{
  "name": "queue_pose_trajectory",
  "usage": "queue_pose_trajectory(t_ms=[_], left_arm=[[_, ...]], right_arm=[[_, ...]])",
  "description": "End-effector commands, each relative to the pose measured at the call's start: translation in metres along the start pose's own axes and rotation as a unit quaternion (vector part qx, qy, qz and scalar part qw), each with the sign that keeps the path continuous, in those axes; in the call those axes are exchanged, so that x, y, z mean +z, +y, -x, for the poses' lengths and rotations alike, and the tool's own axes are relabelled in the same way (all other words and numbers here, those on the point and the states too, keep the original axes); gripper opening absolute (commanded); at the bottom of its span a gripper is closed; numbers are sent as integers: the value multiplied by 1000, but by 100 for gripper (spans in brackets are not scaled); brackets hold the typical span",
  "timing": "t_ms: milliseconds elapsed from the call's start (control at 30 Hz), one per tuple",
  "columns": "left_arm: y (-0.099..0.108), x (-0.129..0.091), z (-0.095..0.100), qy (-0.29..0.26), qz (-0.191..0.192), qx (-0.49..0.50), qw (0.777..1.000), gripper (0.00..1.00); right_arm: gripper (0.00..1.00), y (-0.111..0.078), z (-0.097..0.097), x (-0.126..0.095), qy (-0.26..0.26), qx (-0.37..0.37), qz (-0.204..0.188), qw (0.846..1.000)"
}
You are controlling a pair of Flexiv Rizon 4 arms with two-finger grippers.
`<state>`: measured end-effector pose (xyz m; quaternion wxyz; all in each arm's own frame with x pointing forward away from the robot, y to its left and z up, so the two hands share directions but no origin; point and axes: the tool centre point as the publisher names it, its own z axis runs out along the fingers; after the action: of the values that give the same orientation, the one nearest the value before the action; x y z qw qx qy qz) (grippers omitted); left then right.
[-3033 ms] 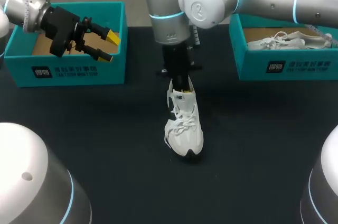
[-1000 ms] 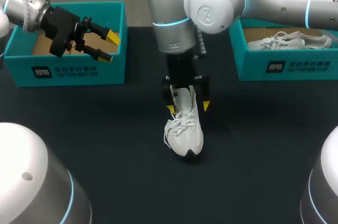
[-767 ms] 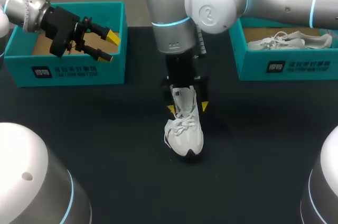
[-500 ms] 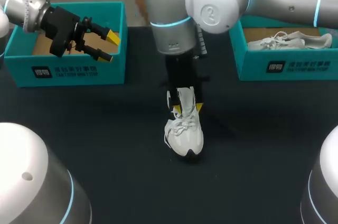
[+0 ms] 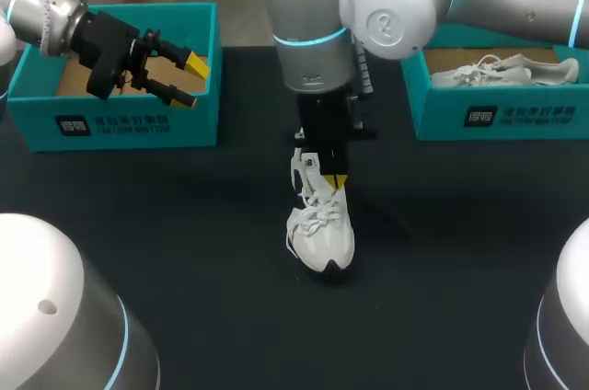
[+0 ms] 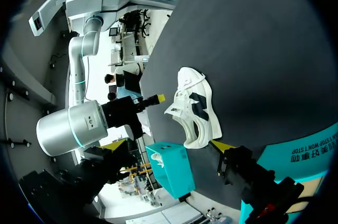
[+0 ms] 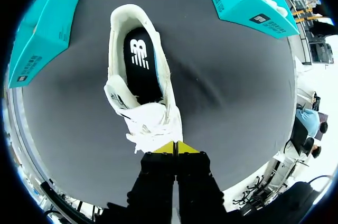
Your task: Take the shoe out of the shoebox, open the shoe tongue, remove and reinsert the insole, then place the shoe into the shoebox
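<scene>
Head view: right shoebox holds a shoe; second shoe sits under the seemingly closed right hand.

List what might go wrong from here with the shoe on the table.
1. The right arm holds its jaws closed at the laces of the white shoe; they may snag laces instead of the tongue.
2. Nothing steadies the shoe, since the left arm is away at the left shoebox; a pull may drag or tip it.
</scene>
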<state>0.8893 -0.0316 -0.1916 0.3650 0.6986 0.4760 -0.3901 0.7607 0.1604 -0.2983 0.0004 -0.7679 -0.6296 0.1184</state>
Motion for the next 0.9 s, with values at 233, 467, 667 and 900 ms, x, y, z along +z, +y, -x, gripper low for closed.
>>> queue_pose_trajectory(t_ms=[233,467,667,900], left_arm=[[1,0,0,1,-2,1,1000,100],[1,0,0,1,-2,1,1000,100],[1,0,0,1,-2,1,1000,100],[1,0,0,1,-2,1,1000,100]], right_arm=[[0,14,-14,-5,29,-13,15,999],[0,34,-26,2,12,-21,24,999],[0,49,-32,11,1,-29,23,999],[0,61,-32,16,-13,-20,26,999]])
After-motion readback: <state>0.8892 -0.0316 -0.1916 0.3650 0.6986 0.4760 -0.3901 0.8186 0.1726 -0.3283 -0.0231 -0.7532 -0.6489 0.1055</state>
